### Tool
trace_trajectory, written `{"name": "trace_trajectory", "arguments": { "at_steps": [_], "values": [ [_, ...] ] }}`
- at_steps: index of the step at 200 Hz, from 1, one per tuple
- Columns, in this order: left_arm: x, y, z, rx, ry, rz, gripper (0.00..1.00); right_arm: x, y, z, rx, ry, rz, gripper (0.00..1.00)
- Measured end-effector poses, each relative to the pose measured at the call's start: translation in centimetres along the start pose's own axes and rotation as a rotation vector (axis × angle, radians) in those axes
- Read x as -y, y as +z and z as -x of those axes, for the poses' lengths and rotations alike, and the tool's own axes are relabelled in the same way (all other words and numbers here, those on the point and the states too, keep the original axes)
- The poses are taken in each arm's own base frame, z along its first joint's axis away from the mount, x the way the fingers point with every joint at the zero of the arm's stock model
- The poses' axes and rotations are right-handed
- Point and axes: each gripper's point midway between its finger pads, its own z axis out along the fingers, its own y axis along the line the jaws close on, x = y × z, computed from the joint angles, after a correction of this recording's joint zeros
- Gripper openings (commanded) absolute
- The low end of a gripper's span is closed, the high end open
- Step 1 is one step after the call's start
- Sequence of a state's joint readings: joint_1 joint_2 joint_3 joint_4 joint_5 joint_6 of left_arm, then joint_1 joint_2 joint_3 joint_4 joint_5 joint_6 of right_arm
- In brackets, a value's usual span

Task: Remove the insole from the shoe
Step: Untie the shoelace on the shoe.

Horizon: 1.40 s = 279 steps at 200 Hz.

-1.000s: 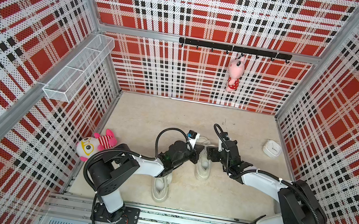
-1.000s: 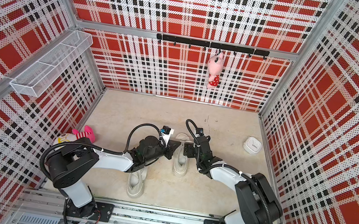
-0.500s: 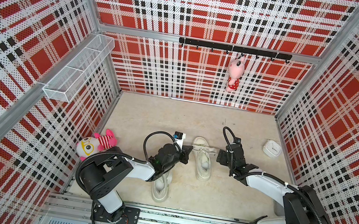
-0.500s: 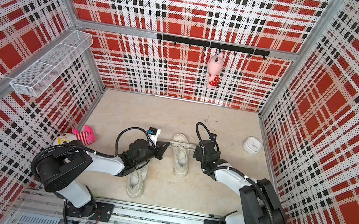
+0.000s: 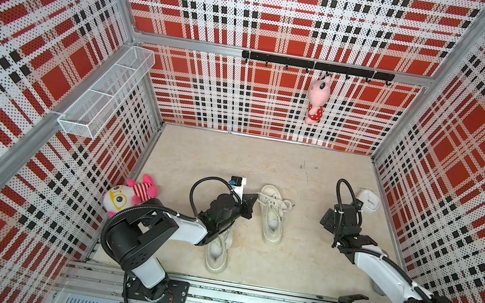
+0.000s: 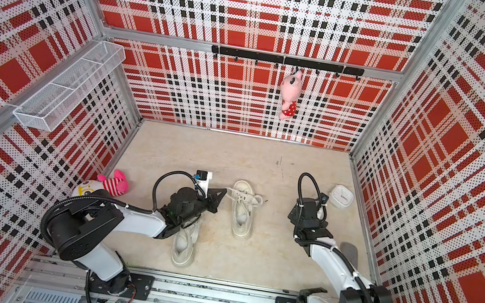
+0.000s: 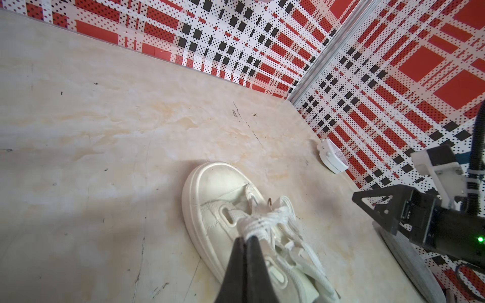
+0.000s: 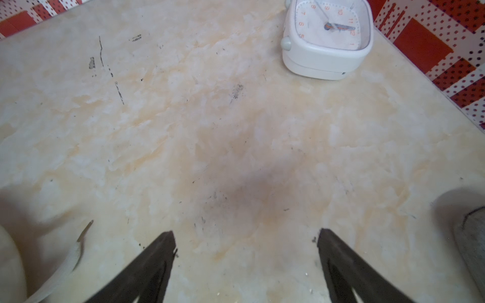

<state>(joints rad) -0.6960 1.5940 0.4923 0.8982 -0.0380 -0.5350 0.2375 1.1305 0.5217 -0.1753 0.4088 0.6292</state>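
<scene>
Insole [image 6: 350, 253], right: likely light, floppy; pinch heel edge | left gripper [image 7: 246, 238] clenched by far sneaker [image 7: 215, 199] laces [image 7: 262, 220] | right gripper [image 8: 246, 232] spread, empty

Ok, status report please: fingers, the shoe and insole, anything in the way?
Left fingers shut at shoe laces, hold unclear. Right fingers open above table. Grey insole flat on table by right arm. Clock clear of both.

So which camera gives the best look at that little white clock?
The right wrist view: the clock sits close, its orange numerals and hands readable. Both top views show it only as a small white shape; the left wrist view catches it small, from the side, face unreadable.
</scene>
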Motion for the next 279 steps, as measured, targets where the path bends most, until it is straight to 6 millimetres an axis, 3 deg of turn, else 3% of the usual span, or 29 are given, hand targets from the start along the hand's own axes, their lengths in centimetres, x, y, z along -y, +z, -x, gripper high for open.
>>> {"name": "trace_trajectory", "arguments": {
  "at_steps": [13, 46, 73, 95, 125, 157, 230, 257, 279],
  "values": [
    [0.0, 0.0, 0.0, -0.001, 0.000, -0.003, 0.00, -0.9, -0.6, 0.5, 0.009, -0.015, 0.062, 0.96],
    [0.2, 0.0, 0.1, 0.003, 0.001, -0.012, 0.00, -6.1, -1.8, 0.3, -0.042, -0.094, 0.333, 0.96],
    [0.3, 0.0, 0.1, 0.005, 0.001, -0.014, 0.01, -10.7, -1.7, -1.7, -0.149, -0.201, 0.463, 0.91],
    [0.5, 0.0, 0.1, 0.004, 0.001, -0.017, 0.01, -12.9, -1.1, -4.4, -0.247, -0.250, 0.517, 0.86],
    [0.8, 0.0, -0.1, 0.002, 0.003, -0.025, 0.01, -13.2, -0.1, -8.1, -0.364, -0.286, 0.514, 0.83],
    [0.9, 0.0, -0.1, 0.001, 0.004, -0.028, 0.01, -13.4, 0.4, -9.6, -0.416, -0.291, 0.511, 0.83],
    [0.9, 0.0, -0.1, 0.001, 0.007, -0.027, 0.01, -16.9, 2.1, -9.6, -0.409, -0.326, 0.505, 0.80],
    [1.2, -0.2, 0.5, 0.014, 0.007, -0.031, 0.01, -16.1, 3.2, -9.3, -0.400, -0.352, 0.403, 0.77],
    [1.5, -0.6, 1.3, 0.033, 0.006, -0.035, 0.01, -14.0, 4.0, -8.6, -0.373, -0.390, 0.266, 0.75]
  ]
}}
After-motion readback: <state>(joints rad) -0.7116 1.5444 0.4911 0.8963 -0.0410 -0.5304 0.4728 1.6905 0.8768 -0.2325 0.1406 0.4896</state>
